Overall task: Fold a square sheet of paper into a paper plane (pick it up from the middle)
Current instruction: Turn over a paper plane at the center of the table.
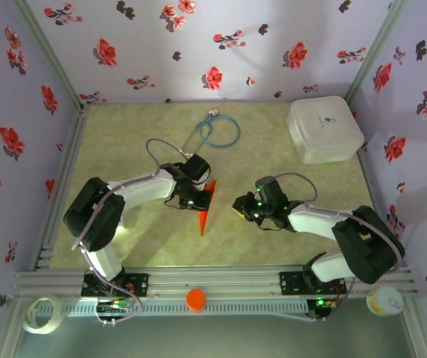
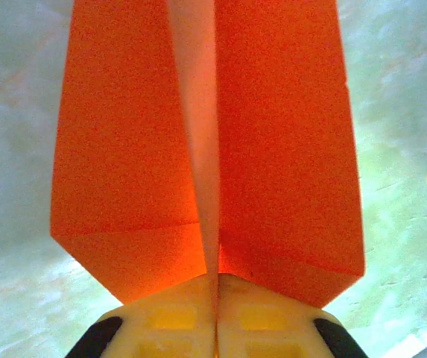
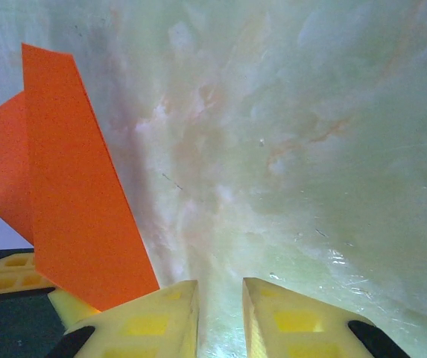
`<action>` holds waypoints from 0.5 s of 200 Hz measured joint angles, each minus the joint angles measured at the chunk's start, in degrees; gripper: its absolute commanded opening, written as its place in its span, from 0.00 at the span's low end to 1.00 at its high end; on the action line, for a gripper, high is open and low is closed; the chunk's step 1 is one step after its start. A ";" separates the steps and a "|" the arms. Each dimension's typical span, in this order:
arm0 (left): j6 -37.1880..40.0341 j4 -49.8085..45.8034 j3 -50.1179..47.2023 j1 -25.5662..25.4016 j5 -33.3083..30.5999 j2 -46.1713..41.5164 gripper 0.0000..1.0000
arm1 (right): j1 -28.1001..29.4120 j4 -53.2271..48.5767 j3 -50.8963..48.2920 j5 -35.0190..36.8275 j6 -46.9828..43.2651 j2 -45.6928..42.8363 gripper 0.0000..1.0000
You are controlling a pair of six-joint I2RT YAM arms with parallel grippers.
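top view: the paper plane (image 1: 204,216) is about mid-table (image 1: 138,246), a narrow orange dart with its nose toward the near edge. the left gripper (image 1: 193,198) is right on its far end from the left side. the right gripper (image 1: 238,209) sits just to the right of it, not touching as far as i can tell. white box (image 1: 325,128) is in the far right corner, a blue loop (image 1: 220,131) lies far middle, and a small orange cap (image 1: 196,299) is on the near rail.

left wrist view: the left gripper (image 2: 217,298) has its jaws pressed together on the plane's (image 2: 273,149) centre ridge, with a wing spread out on each side.

right wrist view: the right gripper (image 3: 220,313) has its jaws a narrow gap apart with nothing between them, just bare table (image 3: 310,149) past them. the plane (image 3: 79,201) is off to the left.
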 measured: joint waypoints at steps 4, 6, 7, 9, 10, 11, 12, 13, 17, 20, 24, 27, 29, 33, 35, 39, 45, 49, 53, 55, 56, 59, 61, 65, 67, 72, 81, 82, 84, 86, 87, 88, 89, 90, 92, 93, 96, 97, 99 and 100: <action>0.09 -0.33 0.04 -0.07 -0.28 0.00 0.09 | 0.02 -0.02 0.02 0.00 0.00 0.00 0.24; 0.11 -0.48 0.04 -0.11 -0.46 0.00 0.09 | 0.07 -0.02 0.02 0.00 0.00 0.00 0.24; 0.15 -0.57 0.04 -0.13 -0.63 0.00 0.09 | 0.09 -0.02 0.02 0.02 0.00 0.00 0.24; 0.15 -0.63 0.04 -0.15 -0.72 0.00 0.09 | 0.11 -0.02 0.02 0.07 0.02 0.00 0.24; 0.17 -0.76 0.04 -0.15 -0.85 0.00 0.09 | 0.11 -0.02 0.02 0.09 0.00 0.00 0.24; 0.17 -0.83 0.04 -0.15 -0.85 0.00 0.09 | 0.11 -0.02 0.02 0.09 0.00 0.00 0.24; 0.17 -0.83 0.04 -0.15 -0.90 0.00 0.10 | 0.13 -0.02 0.02 0.13 0.02 0.00 0.24; 0.20 -0.94 0.04 -0.20 -1.05 0.00 0.10 | 0.13 -0.02 0.02 0.15 0.02 0.00 0.24; 0.28 -1.22 0.04 -0.26 -1.20 0.00 0.10 | 0.22 -0.02 0.02 0.15 0.00 0.00 0.24; 0.31 -1.40 0.04 -0.26 -1.38 0.00 0.10 | 0.22 -0.04 0.02 0.17 0.02 0.00 0.24; 0.31 -1.62 0.04 -0.33 -1.64 0.00 0.10 | 0.24 -0.07 0.02 0.17 0.02 0.00 0.24; 0.31 -1.77 0.04 -0.37 -1.68 0.00 0.10 | 0.24 -0.11 0.02 0.17 0.02 0.00 0.24; 0.33 -1.84 0.04 -0.37 -1.77 0.00 0.10 | 0.28 -0.15 0.02 0.20 0.00 0.00 0.24; 0.31 -2.01 0.04 -0.42 -1.99 0.00 0.11 | 0.31 -0.17 0.02 0.20 0.02 0.00 0.24; 0.33 -2.08 0.04 -0.42 -2.03 0.00 0.11 | 0.33 -0.20 0.02 0.20 0.00 0.00 0.24; 0.33 -2.21 0.04 -0.44 -2.21 0.00 0.11 | 0.33 -0.22 0.02 0.22 0.02 0.00 0.24; 0.31 -2.36 0.04 -0.48 -2.36 0.00 0.12 | 0.33 -0.22 0.02 0.22 0.02 0.02 0.24; 0.33 -2.47 0.04 -0.50 -2.60 0.00 0.12 | 0.33 -0.22 0.02 0.22 0.02 0.00 0.24; 0.31 -2.51 0.04 -0.52 -2.71 0.00 0.12 | 0.33 -0.22 0.02 0.24 0.00 0.00 0.24; 0.33 -2.56 0.04 -0.55 -2.73 0.00 0.12 | 0.33 -0.22 0.02 0.24 0.02 0.00 0.24; 0.33 -2.56 0.04 -0.55 -2.73 0.00 0.13 | 0.33 -0.22 0.02 0.24 0.02 0.00 0.24; 0.31 -2.62 0.04 -0.59 -2.78 0.00 0.13 | 0.33 -0.22 0.02 0.26 0.00 0.02 0.24; 0.31 -2.67 0.07 -0.59 -2.86 0.00 0.13 | 0.33 -0.22 0.02 0.31 0.02 0.00 0.24; 0.33 -2.73 0.04 -0.63 -3.02 0.00 0.13 | 0.33 -0.22 0.02 0.37 0.02 0.00 0.24; 0.33 -2.75 0.04 -0.63 -3.08 0.00 0.13 | 0.33 -0.22 0.02 0.37 0.02 0.02 0.24; 0.31 -2.78 0.04 -0.68 -3.13 0.00 0.13 | 0.33 -0.22 0.02 0.39 0.02 0.00 0.24; 0.31 -2.78 0.04 -0.70 -3.19 0.00 0.14 | 0.33 -0.22 0.02 0.39 0.02 0.00 0.24; 0.33 -2.78 0.07 -0.70 -3.17 0.00 0.14 | 0.33 -0.22 0.02 0.39 0.02 0.00 0.24; 0.31 -2.78 0.07 -0.70 -3.19 0.00 0.14 | 0.33 -0.22 0.02 0.39 0.02 0.00 0.24; 0.31 -2.78 0.07 -0.70 -3.17 0.00 0.14 | 0.33 -0.22 0.02 0.39 0.02 0.02 0.24; 0.33 -2.78 0.04 -0.70 -3.17 0.00 0.14 | 0.33 -0.22 0.02 0.39 0.02 0.00 0.24; 0.33 -2.78 0.04 -0.70 -3.17 0.00 0.14 | 0.33 -0.22 0.02 0.39 0.02 0.00 0.24; 0.31 -2.78 0.04 -0.70 -3.19 0.00 0.14 | 0.33 -0.22 0.02 0.39 0.02 0.00 0.24; 0.31 -2.78 0.04 -0.70 -3.17 0.00 0.14 | 0.33 -0.22 0.02 0.39 0.02 0.00 0.24; 0.33 -2.78 0.04 -0.72 -3.19 0.00 0.14 | 0.33 -0.22 0.02 0.39 0.02 0.00 0.24; 0.33 -2.78 0.04 -0.72 -3.19 0.02 0.14 | 0.33 -0.22 0.02 0.39 0.02 0.02 0.24; 0.33 -2.78 0.04 -0.74 -3.21 0.02 0.14 | 0.33 -0.22 0.02 0.39 0.02 0.00 0.24; 0.33 -2.78 0.04 -0.74 -3.19 0.02 0.14 | 0.33 -0.24 0.02 0.42 0.00 0.02 0.24; 0.31 -2.78 0.04 -0.74 -3.19 0.04 0.14 | 0.33 -0.22 0.02 0.42 0.02 0.00 0.24; 0.33 -2.78 0.04 -0.74 -3.19 0.04 0.15 | 0.33 -0.22 0.02 0.39 0.02 0.00 0.24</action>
